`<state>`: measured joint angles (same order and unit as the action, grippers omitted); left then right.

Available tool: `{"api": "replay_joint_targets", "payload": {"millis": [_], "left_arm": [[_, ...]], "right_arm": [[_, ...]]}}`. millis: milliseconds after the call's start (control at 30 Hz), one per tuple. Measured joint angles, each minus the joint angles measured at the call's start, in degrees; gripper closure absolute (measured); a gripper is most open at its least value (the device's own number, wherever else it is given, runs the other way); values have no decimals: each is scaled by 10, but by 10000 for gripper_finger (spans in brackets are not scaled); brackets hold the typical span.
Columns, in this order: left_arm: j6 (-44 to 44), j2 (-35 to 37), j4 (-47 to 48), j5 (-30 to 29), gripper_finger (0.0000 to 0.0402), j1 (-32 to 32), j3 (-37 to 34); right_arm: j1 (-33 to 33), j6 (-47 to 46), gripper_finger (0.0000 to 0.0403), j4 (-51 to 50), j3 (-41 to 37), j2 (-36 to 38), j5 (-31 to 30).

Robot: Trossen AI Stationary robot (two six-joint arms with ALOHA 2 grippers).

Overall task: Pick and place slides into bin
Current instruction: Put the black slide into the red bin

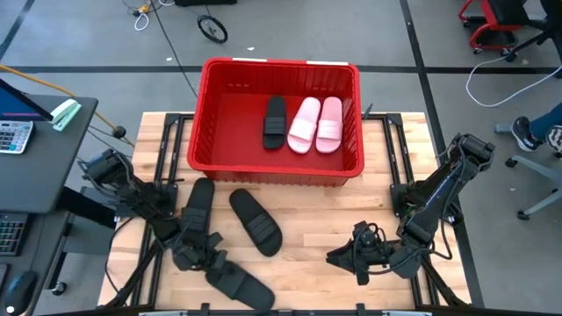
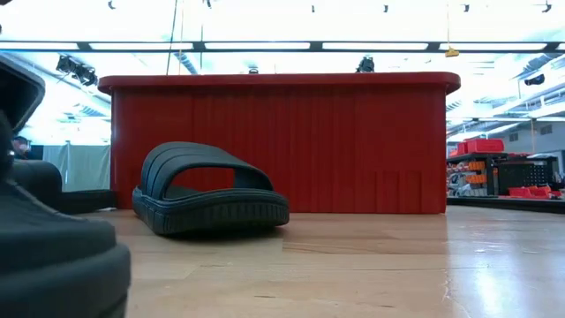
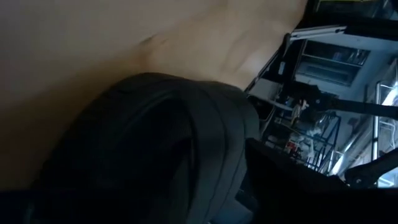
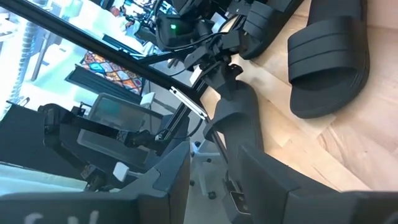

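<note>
The left hand (image 1: 195, 254) sits low over the front-left part of the tabletop (image 1: 351, 211), down among the black slides. A black slide (image 3: 168, 143) fills its wrist view right up against the camera, and whether the fingers are closed on it or spread cannot be told. Just beside this hand lie three black slides: one (image 1: 198, 206) pointing toward the bin, one (image 1: 239, 286) at the front edge, and one (image 1: 255, 222) angled near the middle of the tabletop, standing free in front of the bin in the low view.

The right hand (image 1: 345, 256) rests low at the front-right, pointing toward the left arm, with nothing between its fingers, which stand apart.

The red bin (image 1: 204, 132) stands at the back of the tabletop. Inside it lie one black slide (image 1: 275, 122) and, beside that, two pale pink slides (image 1: 316, 125) side by side.
</note>
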<state>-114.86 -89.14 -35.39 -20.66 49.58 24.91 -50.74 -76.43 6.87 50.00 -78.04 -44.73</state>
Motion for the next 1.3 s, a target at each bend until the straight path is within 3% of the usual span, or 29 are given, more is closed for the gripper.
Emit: {"api": "replay_joint_targets", "payload": {"millis": [233,300,367,467,600,733,1000,1133,1300], "left_arm": [[20,0,-7,1,379,-19,0],[20,0,-10,-7,386,-21,0],[21,0,-22,-44,384,-21,3],[71,0,-76,-162,390,-22,19],[202,8,-190,-335,390,-27,64],[441,20,-276,-453,390,-41,136],[855,30,-283,-681,389,-118,342],[959,29,-222,-678,391,-202,435],[961,29,-143,-685,391,-307,487]], "right_arm": [[0,6,264,-9,0,0,0],[0,6,264,-15,0,0,0],[0,6,264,-15,0,0,0],[3,13,264,-19,0,7,0],[8,57,264,-25,0,36,0],[14,119,264,-44,0,88,1],[33,290,264,-66,0,230,1],[42,381,264,-67,0,289,1],[42,416,264,-71,0,330,1]]}}
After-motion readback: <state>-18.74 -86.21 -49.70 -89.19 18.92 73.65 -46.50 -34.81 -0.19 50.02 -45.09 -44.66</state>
